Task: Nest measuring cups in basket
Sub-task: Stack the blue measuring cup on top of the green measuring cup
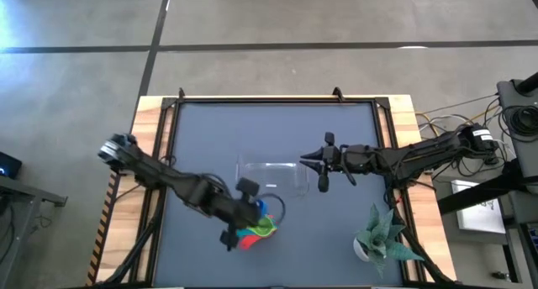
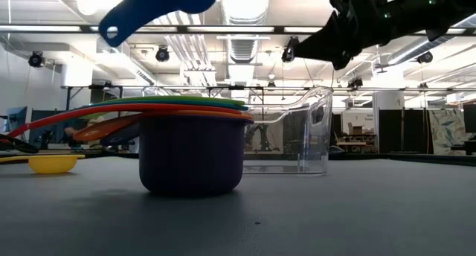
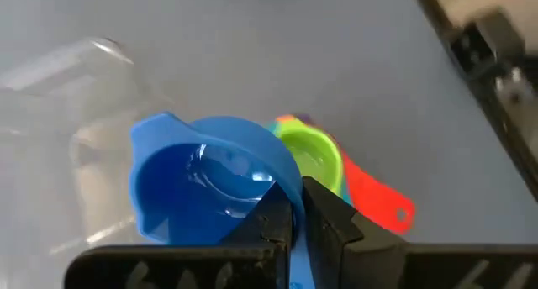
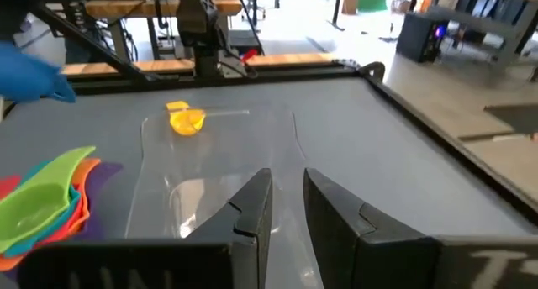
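Now, the left gripper (image 3: 296, 207) is clamped on the blue cup (image 3: 210, 184), lifted clear so it can drop into the nested stack (image 2: 192, 141) just beneath; over to the right gripper (image 1: 313, 161), slightly parted, hovering empty above the clear basket's edge; a yellow cup (image 4: 186, 120) lies beyond, a plant (image 1: 382, 239) nearby.

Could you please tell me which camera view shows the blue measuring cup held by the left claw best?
The left wrist view: the blue cup fills it, its bowl open to the camera, pinched in the left claw. The low view shows only its underside; the right wrist view a sliver at the edge; in the high view the arm mostly hides it.
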You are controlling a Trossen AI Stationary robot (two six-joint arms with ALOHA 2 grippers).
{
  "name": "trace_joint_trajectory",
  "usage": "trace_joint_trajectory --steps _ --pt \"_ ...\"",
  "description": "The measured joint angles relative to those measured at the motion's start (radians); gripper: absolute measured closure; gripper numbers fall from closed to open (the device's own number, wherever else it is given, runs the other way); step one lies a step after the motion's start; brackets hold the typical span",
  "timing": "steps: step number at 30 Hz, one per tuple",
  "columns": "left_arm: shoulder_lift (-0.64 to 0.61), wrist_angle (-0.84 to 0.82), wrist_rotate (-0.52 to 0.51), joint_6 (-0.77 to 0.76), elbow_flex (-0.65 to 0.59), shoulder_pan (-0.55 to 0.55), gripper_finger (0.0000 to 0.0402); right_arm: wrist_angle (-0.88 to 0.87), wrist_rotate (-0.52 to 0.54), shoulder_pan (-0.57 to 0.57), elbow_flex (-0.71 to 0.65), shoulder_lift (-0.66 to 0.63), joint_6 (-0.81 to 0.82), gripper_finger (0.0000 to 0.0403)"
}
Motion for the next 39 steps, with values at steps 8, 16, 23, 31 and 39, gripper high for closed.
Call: trace_joint_trajectory --steps 8,16,23,31,39 --pt "0.215 -0.216 0.012 -0.052 0.181 -0.005 0.0401 -0.054 -0.002 0.016 -0.002 0.0 0.043 0.0346" --pt "0.403 -0.408 0.036 -0.077 0.414 -0.044 0.0401 -0.048 -0.003 0.018 0.017 0.0 0.026 0.0346" --pt "0.498 -0.446 0.037 -0.067 0.579 -0.073 0.0401 -0.026 -0.007 0.018 0.017 0.0 0.033 0.0346" --pt "0.517 -0.459 0.037 -0.062 0.595 -0.076 0.0401 -0.025 -0.01 0.028 0.017 0.0 0.038 0.0346" --pt "0.517 -0.456 0.056 -0.066 0.555 -0.072 0.0392 -0.021 -0.01 0.029 0.017 0.0 0.038 0.0346"
